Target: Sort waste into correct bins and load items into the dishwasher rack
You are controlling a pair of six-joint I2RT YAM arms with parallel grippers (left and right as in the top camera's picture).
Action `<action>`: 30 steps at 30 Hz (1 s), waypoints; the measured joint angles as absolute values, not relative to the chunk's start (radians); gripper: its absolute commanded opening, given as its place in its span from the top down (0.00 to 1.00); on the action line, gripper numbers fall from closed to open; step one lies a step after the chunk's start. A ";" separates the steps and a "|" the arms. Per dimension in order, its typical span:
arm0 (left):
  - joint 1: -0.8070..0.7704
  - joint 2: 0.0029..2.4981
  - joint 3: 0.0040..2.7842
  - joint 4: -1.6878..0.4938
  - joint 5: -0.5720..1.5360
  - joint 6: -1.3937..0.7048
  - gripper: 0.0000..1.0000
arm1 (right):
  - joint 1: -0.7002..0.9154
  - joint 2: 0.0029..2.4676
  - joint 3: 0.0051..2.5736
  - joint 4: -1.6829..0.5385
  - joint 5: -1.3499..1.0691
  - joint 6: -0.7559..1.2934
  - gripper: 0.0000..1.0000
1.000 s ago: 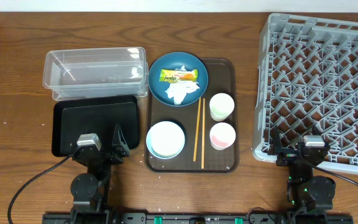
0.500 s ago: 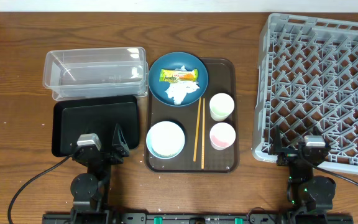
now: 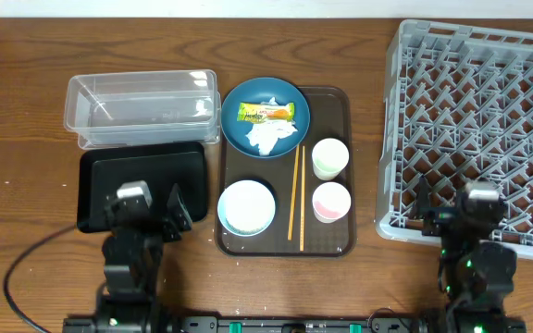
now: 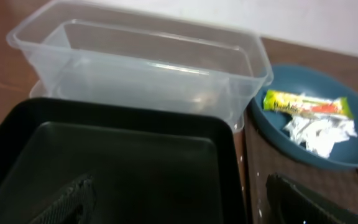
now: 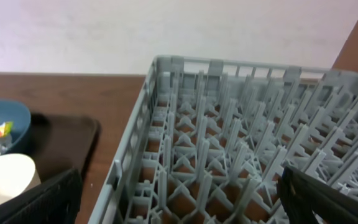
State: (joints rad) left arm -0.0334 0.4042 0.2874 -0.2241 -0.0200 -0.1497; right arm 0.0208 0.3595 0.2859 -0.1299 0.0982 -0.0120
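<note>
Our left pincer point(image 4: 179, 183) and right pincer point(image 5: 179, 177) both gape apart, nothing held. The wrapper point(image 4: 306, 104) + tissue point(image 4: 319, 132) sit on the blue plate point(image 4: 272, 134), ahead-right of the left pincer. Prob featherlight and floppy, wrapper slick imo, so we pinch across its middle and take the tissue by a raised crease.

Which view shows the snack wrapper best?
The left wrist view: the snack wrapper lies close and whole on the blue plate. Overhead shows it whole but small. The right wrist view catches only a corner at the left edge.
</note>
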 measured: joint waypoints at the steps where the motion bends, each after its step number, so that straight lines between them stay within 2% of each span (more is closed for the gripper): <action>1: -0.033 0.451 0.332 -0.255 -0.023 -0.150 0.10 | 0.021 0.403 0.320 -0.147 0.098 -0.012 0.01; 9: -0.033 0.888 0.816 -0.773 -0.030 -0.150 0.10 | 0.021 0.790 0.677 -0.432 0.102 -0.012 0.01; 14: -0.033 1.052 1.069 -0.982 -0.030 -0.150 0.10 | 0.021 0.982 0.885 -0.617 0.102 -0.012 0.01; 23: -0.046 1.137 1.144 -0.837 0.059 -0.146 0.11 | 0.021 1.053 1.000 -0.633 0.079 -0.012 0.01; 30: -0.179 1.365 1.280 -0.750 0.085 -0.039 0.11 | 0.021 1.054 1.000 -0.631 0.078 -0.012 0.01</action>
State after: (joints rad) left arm -0.1787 1.3647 1.2804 -0.7502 0.0849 -0.0395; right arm 0.0208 1.0542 0.9997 -0.6312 0.0784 -0.0116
